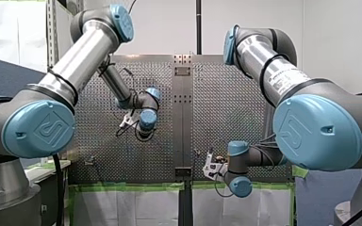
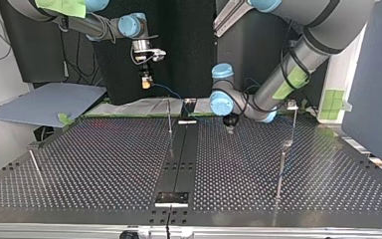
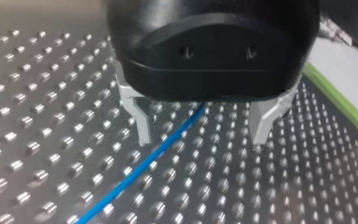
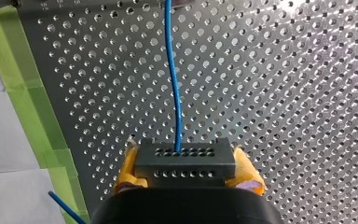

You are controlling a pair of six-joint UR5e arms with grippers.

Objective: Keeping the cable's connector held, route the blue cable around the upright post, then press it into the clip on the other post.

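Blue cable leaves the connector, which the right gripper pinches, and passes between the spread fingers of the left gripper.

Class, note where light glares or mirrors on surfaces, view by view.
Right wrist view: glare on the perforated table beyond the connector; top view: a post mirrors in the table; left wrist view: highlights on the metal fingers of my left gripper.

wall: white, plain | table: perforated metal | strip: dark, down table's middle | tape: green, along table edge | backdrop: black, behind table | board: grey-blue, top view's left | light: even, indoor
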